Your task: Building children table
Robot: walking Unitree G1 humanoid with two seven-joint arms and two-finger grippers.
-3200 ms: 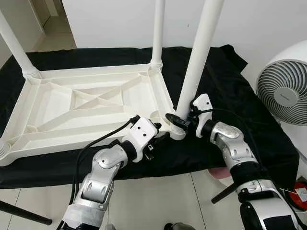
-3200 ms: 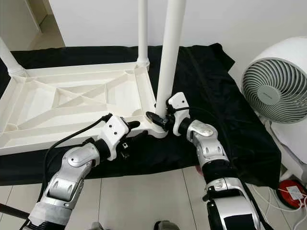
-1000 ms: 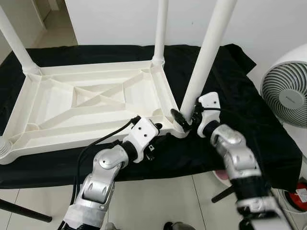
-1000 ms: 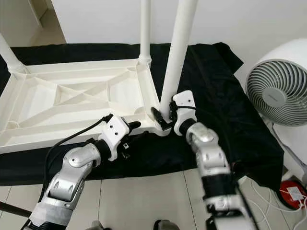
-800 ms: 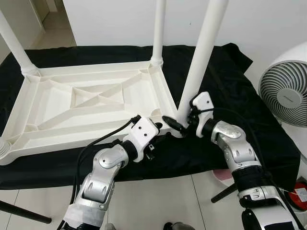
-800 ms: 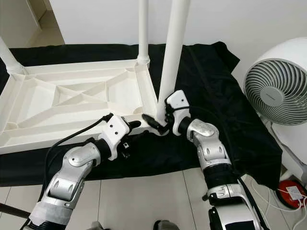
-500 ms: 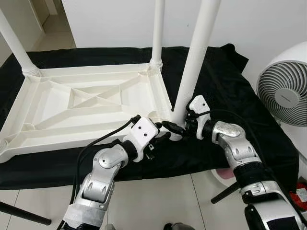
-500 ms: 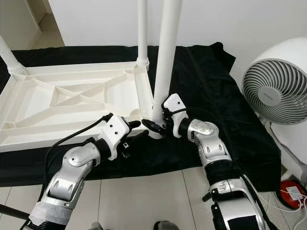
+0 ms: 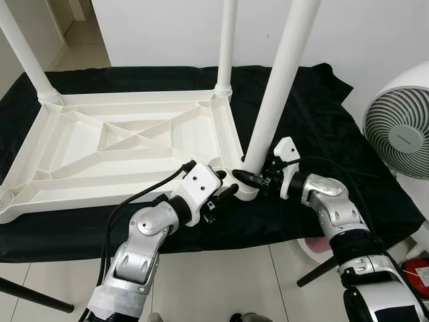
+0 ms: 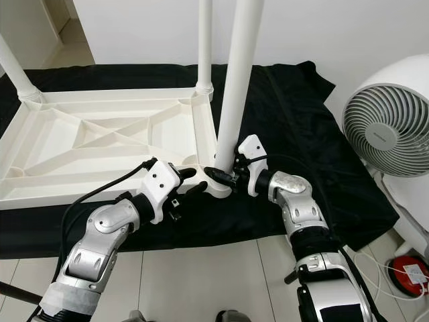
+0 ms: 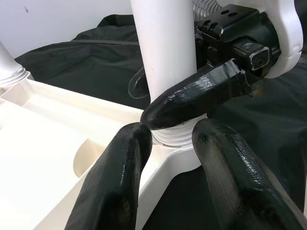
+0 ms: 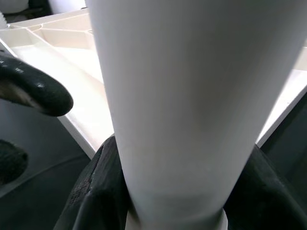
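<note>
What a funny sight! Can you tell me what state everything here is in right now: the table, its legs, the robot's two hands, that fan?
Table top: upside down on the black cloth.
Near corner leg: upright in its socket, gripped low down.
Far legs: standing upright.
Right gripper: fingers shut around the near leg's base.
Left gripper: fingers open, straddling the table's corner.
Fan: blades not visible behind the grille.

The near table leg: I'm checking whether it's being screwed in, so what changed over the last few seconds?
The right tool stayed clamped round the base of the near leg while its wrist swung back and forth, and the leg's tilt shifted with it. The left tool kept bracing the tabletop corner, open. The other legs and black cloth stayed put.
</note>
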